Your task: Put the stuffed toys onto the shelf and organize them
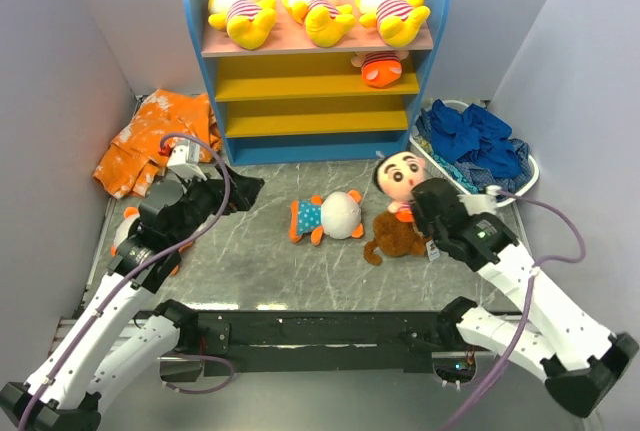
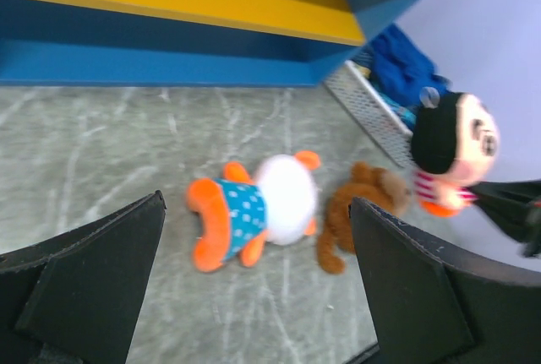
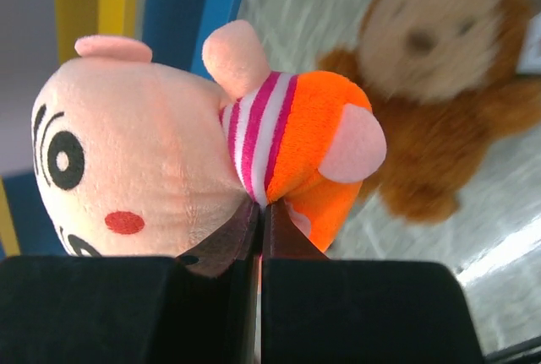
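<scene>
You are clamping the fuzzy striped doll (image 3: 279,132) in your right gripper (image 3: 258,216); your left gripper (image 2: 254,250) is gaping. 1 white tag (image 1: 432,249), seemingly the shaggy monkey's (image 1: 393,238), is blurring beyond reading.

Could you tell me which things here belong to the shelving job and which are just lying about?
Job: shelf; three yellow toys on top; orange toy one level down; dotted-shirt toy; brown monkey; striped-shirt doll in the shut right tool.
Lying about: orange-and-white cloth; blue cloths in the white basket.
</scene>
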